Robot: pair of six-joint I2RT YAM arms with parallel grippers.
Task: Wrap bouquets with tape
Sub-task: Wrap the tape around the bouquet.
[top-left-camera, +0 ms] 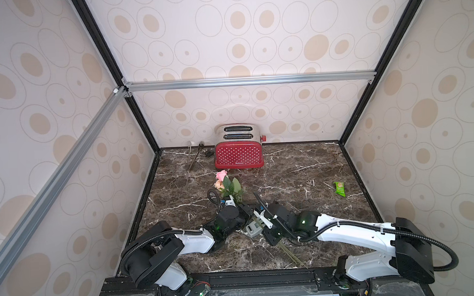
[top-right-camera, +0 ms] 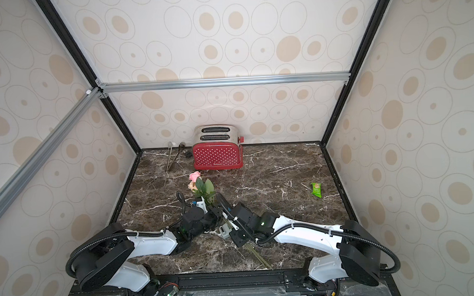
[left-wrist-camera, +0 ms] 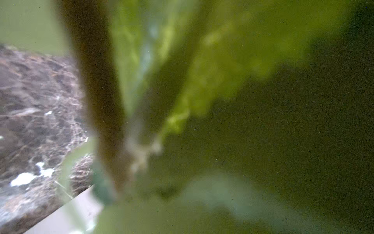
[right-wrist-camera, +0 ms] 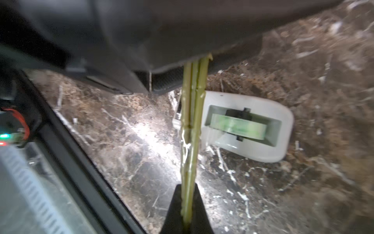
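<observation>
R pincer clamps bouquet, stems beside tape.

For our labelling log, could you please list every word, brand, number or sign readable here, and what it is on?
None can be read outright.
Toaster: a white brand word low on its red front, too blurred to read.
Packet: print too small to read.
Tape dispenser: no text seen.
</observation>
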